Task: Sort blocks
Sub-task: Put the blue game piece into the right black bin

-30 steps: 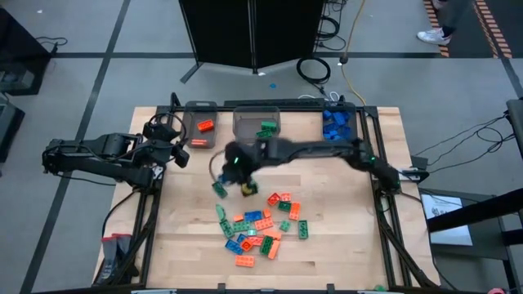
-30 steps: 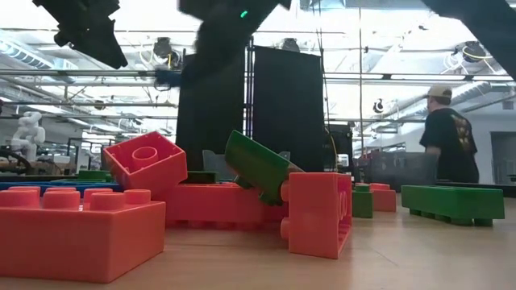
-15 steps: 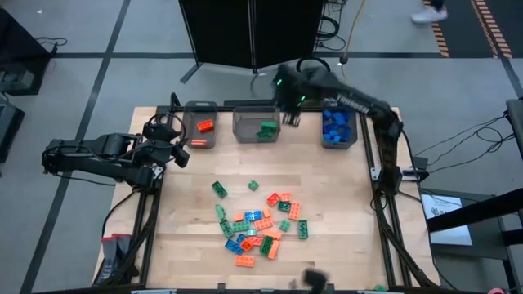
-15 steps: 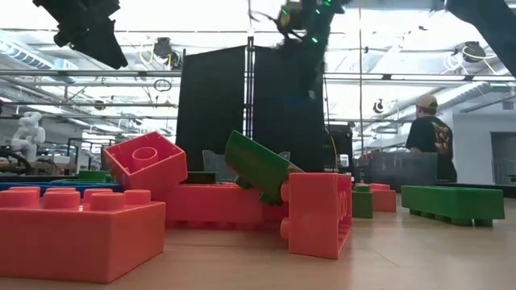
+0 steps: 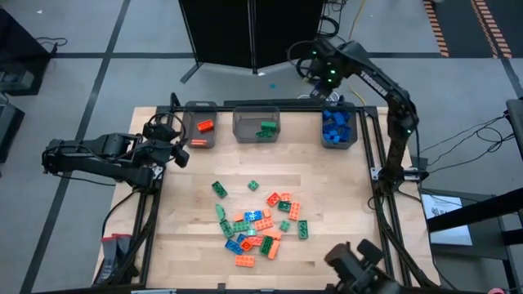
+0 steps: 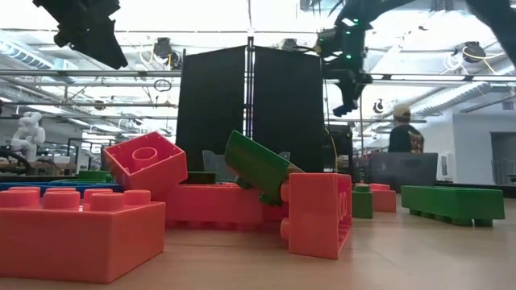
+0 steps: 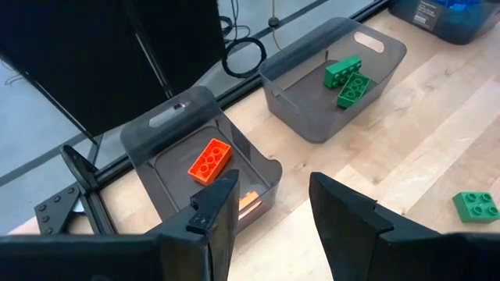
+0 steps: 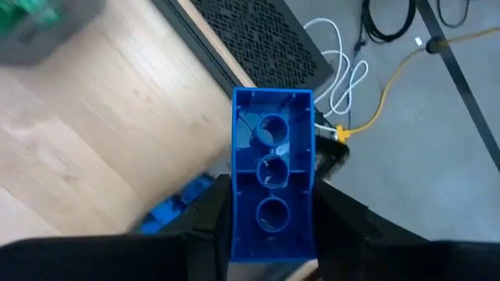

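Observation:
My right gripper (image 5: 327, 79) hangs high over the table's far edge, just beyond the blue bin (image 5: 337, 131), shut on a blue brick (image 8: 272, 179). In the low view it shows up high (image 6: 345, 80). My left gripper (image 5: 181, 152) waits open and empty at the table's left side, facing the bin with orange bricks (image 7: 205, 160). A pile of orange, green and blue bricks (image 5: 257, 224) lies on the table's middle. The middle bin (image 5: 257, 124) holds green bricks. My right gripper pinches the blue brick between its two fingers, one on each long side (image 8: 241, 211), near the brick's rear end. The brick lies along the fingers and sticks out past them, its hollow underside toward the wrist camera. It is lifted clear of everything.
Three grey bins stand in a row along the far edge. Loose green bricks (image 5: 219, 189) lie left of the pile. A dark object (image 5: 359, 263) shows at the near right corner. A person (image 6: 401, 133) walks in the room behind. Cables lie on the floor beyond the table.
My right gripper has risen from the pile in the table's middle, swung to the far edge, then moved right toward the blue bin, carrying the blue brick. The person in the room has walked left.

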